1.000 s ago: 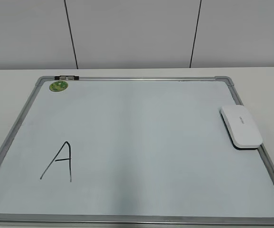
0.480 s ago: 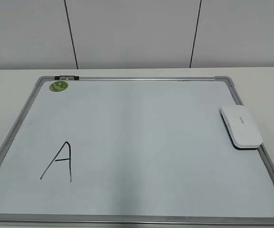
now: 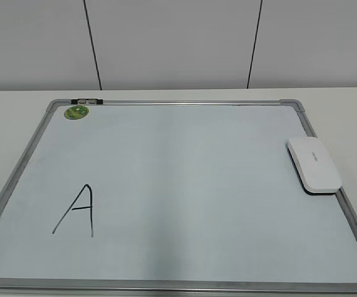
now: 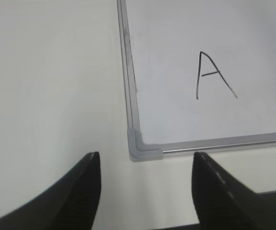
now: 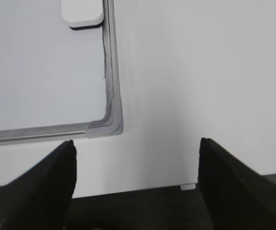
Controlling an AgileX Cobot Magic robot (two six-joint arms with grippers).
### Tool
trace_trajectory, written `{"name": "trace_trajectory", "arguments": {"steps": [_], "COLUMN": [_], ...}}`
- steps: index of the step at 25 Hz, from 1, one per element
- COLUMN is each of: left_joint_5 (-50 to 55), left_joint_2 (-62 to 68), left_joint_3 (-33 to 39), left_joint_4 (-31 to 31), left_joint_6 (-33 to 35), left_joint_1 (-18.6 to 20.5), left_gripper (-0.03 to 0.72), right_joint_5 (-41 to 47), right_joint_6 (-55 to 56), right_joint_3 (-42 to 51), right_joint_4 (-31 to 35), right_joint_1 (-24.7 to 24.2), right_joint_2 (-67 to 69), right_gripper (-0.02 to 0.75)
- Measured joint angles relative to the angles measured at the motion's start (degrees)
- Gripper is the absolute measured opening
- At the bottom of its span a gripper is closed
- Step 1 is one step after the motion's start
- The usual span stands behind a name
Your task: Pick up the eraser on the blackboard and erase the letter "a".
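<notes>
Since eraser (image 3: 314, 164) lies untouched at blackboard (image 3: 184, 185) right edge, right gripper (image 5: 137, 165), jaws wide, empty, should straddle its narrow sides. Left gripper (image 4: 146, 178) wide too. Only capital A (image 3: 76, 210) visible.

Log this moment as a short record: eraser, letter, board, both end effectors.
eraser: eraser lies flat on the blackboard's right edge, ungrasped
letter: angular capital "A" near the front-left corner, unerased
board: blackboard flat on a white table
left end effector: left end effector open, off the front-left corner
right end effector: right end effector open, off the front-right corner
</notes>
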Motion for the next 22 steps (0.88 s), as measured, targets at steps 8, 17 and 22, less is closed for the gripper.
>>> {"name": "trace_trajectory", "arguments": {"steps": [8,17,22], "left_joint_5": [0.5,0.9,0.9], "left_joint_2": [-9.8,-9.8,-9.8], "left_joint_3": [0.0,0.1,0.1], "left_joint_4": [-0.1,-0.2,-0.2], "left_joint_6": [0.0,0.0,0.0], "left_joint_1": [0.0,0.0,-0.6], "left_gripper": [0.444,0.443,0.443], "right_joint_5": [0.6,0.7,0.7], "right_joint_6": [0.0,0.0,0.0], "right_joint_3": [0.0,0.0,0.0], "right_joint_4": [0.0,0.0,0.0], "right_joint_1": [0.0,-0.1,0.0], "right_joint_2": [-11.9,-13.4,-13.4], "right_gripper": [0.587,0.587,0.587]}}
